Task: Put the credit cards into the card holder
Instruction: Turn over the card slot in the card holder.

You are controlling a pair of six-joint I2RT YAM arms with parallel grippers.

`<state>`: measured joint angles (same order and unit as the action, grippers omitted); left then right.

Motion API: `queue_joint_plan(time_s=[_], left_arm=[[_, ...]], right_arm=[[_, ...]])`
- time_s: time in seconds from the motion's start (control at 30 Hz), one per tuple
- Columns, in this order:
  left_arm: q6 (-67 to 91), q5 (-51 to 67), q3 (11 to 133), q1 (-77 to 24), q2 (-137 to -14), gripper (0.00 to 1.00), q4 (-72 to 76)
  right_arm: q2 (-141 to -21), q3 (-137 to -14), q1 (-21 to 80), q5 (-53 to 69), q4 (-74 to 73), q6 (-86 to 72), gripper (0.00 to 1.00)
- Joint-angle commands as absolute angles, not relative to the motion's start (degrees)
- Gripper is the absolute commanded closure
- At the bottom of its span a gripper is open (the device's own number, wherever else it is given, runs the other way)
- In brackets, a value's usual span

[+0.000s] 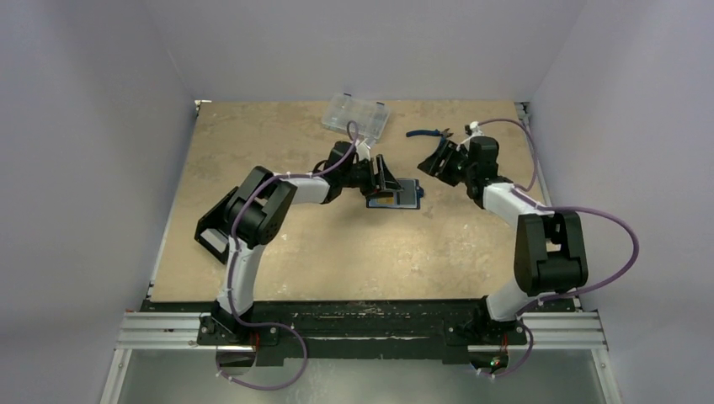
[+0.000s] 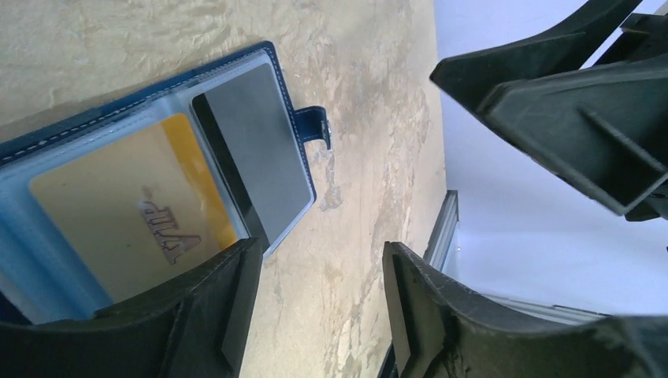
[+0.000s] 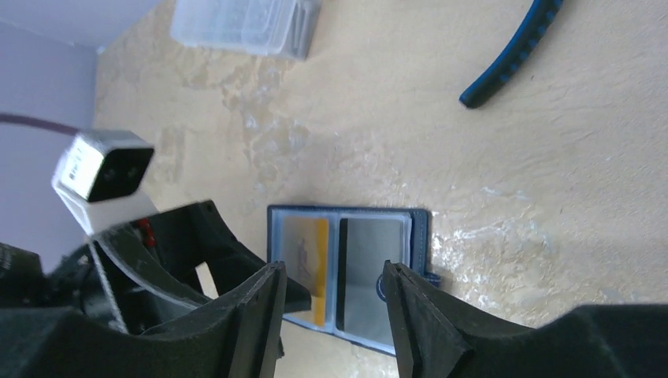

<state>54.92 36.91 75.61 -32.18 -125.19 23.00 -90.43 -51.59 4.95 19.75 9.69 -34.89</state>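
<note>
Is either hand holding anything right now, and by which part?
Nothing held. Left hand and right hand are open and empty; the wallet lies open on the table.

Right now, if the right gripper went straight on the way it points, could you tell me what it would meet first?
The right gripper would likely meet the grey striped card in the open card holder first, though depth is unclear.

Stitched leather-look card holder [image 2: 317, 126], clear glossy plastic sleeves [image 2: 17, 236]; matt grey card [image 2: 264, 150]; rough mottled table [image 2: 370, 94].
</note>
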Motion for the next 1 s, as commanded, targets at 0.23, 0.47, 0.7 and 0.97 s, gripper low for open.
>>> queue_joint_plan(time_s=[0.23,0.47,0.7,0.97], left_arm=[[49.75,32.92,68.67,-27.77,-114.03,0.35,19.49],[48.79,32.74,70.10,-27.42,-115.00,0.34,17.06],[49.11,32.68,71.52,-27.33,-116.36,0.34,17.05],[49.06,32.95,71.63,-27.33,-117.30,0.34,17.27]], right_arm=[[-98.54,-53.68,12.90,28.20,11.52,-27.13,0.69],[-103.52,-55.99,14.32,27.08,13.66,-28.72,0.76],[-105.81,-56.97,14.33,27.63,13.24,-28.39,0.85],[-107.42,-57.72,14.67,27.54,13.78,-28.52,0.94]])
